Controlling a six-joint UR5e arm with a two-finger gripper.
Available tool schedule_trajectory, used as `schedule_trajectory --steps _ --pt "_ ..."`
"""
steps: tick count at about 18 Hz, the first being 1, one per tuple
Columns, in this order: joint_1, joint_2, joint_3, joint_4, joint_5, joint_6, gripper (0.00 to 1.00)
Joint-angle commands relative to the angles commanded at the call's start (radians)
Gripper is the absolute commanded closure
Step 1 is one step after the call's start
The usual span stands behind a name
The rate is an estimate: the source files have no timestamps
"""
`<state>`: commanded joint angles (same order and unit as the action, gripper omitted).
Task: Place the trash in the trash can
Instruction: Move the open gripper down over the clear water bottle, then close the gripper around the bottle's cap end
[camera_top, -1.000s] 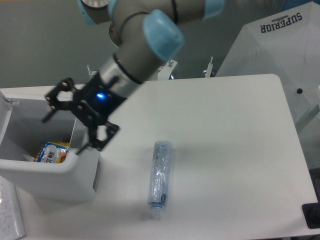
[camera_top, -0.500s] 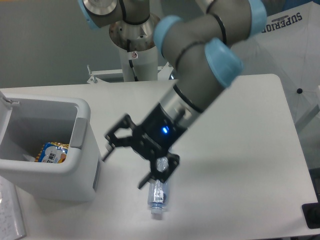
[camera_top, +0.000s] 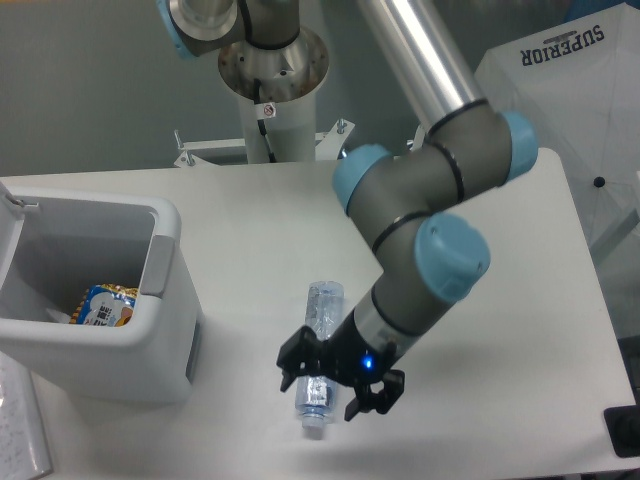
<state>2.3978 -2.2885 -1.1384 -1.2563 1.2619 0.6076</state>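
A clear crushed plastic bottle (camera_top: 320, 318) lies on the white table, cap end toward the front edge. My gripper (camera_top: 325, 385) hangs over the bottle's cap end, open, with one black finger on each side of it. The white trash can (camera_top: 165, 340) stands at the left. Inside it lies a small blue snack packet (camera_top: 100, 305) with yellow-orange edges. No foil shows.
The arm's base column (camera_top: 268, 75) rises behind the table's far edge. A white cover printed SUPERIOR (camera_top: 570, 90) stands at the right. A dark object (camera_top: 623, 432) sits at the table's front right corner.
The gripper swung from over the trash can's rim rightward across the table and came down toward the bottle's cap end. The bottle and the packet have not moved.
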Motion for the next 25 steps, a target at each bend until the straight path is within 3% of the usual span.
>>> schedule_trajectory --steps 4,7,13,18,20,23,25 --pt "-0.046 -0.052 0.029 -0.008 0.164 -0.023 0.0" --pt "-0.049 -0.092 0.066 -0.026 0.177 -0.054 0.0" --pt "-0.081 -0.161 0.146 -0.133 0.255 -0.078 0.0" --pt "-0.101 -0.181 0.148 -0.138 0.257 -0.084 0.0" --pt "-0.109 -0.183 0.146 -0.138 0.255 -0.098 0.2" --pt "-0.111 -0.178 0.138 -0.146 0.257 -0.098 0.26" --pt "-0.112 -0.172 0.138 -0.179 0.257 -0.094 0.37"
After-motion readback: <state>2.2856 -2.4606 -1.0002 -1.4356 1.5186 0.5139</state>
